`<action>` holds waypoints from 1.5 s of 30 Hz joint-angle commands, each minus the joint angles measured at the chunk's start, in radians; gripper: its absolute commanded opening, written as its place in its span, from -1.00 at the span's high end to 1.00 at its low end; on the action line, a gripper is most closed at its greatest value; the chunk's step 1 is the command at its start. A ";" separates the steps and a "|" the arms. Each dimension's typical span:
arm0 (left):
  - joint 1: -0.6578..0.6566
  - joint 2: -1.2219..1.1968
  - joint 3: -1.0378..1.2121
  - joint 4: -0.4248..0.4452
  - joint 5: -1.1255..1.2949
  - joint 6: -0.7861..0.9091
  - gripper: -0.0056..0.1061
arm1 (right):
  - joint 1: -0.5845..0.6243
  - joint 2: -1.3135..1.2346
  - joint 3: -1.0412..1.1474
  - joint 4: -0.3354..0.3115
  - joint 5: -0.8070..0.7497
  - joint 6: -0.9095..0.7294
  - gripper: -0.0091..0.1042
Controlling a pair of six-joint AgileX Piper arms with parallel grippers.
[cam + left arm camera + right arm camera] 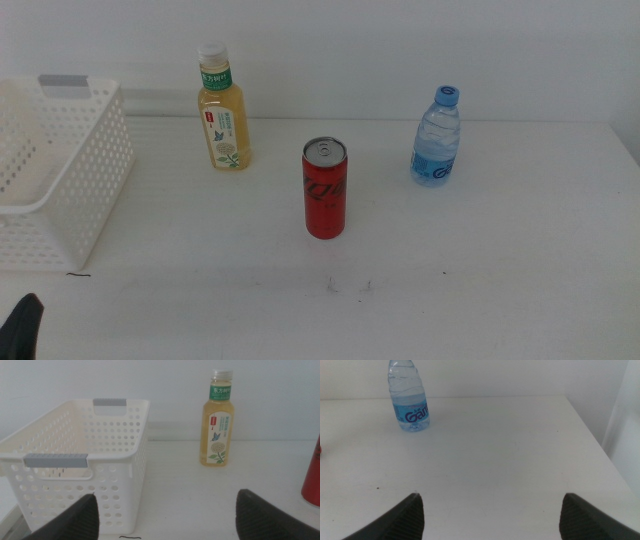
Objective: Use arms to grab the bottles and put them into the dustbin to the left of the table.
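The yellow tea bottle [224,110] stands upright at the back left of the table [480,260]; it also shows in the left wrist view [219,420]. The red soda can [324,188] stands in the middle. The clear water bottle [437,137] stands at the back right, also in the right wrist view [409,397]. The white dustbin [50,170] sits at the left edge and looks empty [75,455]. My left gripper [167,517] is open near the front left corner, facing the dustbin and the tea bottle. My right gripper [490,517] is open, well short of the water bottle.
The table's right edge [600,445] runs close beside the water bottle's side of the scene. A white wall stands behind the table. The red can's edge [312,480] shows at the side of the left wrist view. Small dark scuffs [345,287] mark the tabletop in front of the can.
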 commanded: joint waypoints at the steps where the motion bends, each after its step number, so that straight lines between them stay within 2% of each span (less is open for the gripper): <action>1: -0.001 -0.004 -0.001 -0.007 -0.014 -0.001 -0.78 | -0.007 -0.004 0.004 -0.007 -0.009 -0.007 -0.55; 16: -0.009 0.001 -0.001 -0.007 -0.101 0.000 -0.78 | -0.007 -0.004 0.004 -0.007 -0.009 -0.007 -0.55; 19: -0.086 0.159 -0.001 -0.007 -0.261 0.014 -0.78 | -0.007 -0.004 0.004 -0.007 -0.009 -0.007 -0.55; 24: -0.336 0.622 -0.001 0.008 -0.702 0.019 -0.78 | -0.007 -0.004 0.004 -0.007 -0.009 -0.007 -0.55; 26: -0.440 0.817 -0.001 -0.012 -0.874 0.019 -0.78 | -0.007 -0.004 0.004 -0.007 -0.009 -0.007 -0.55; 29: -0.556 1.045 -0.001 -0.088 -1.123 0.041 -0.78 | -0.007 -0.004 0.004 -0.007 -0.009 -0.007 -0.55; 31: -0.596 1.157 -0.001 -0.122 -1.280 0.089 -0.78 | -0.007 -0.004 0.004 -0.007 -0.009 -0.007 -0.55; 33: -0.602 1.248 -0.001 -0.116 -1.398 0.097 -0.78 | -0.007 -0.004 0.004 -0.007 -0.009 -0.007 -0.55; 37: -0.600 1.333 -0.001 -0.105 -1.398 0.082 -0.78 | -0.007 -0.004 0.004 -0.007 -0.009 -0.007 -0.55; 45: -0.600 1.335 -0.001 -0.075 -1.398 0.082 -0.78 | -0.007 -0.004 0.004 -0.007 -0.009 -0.007 -0.55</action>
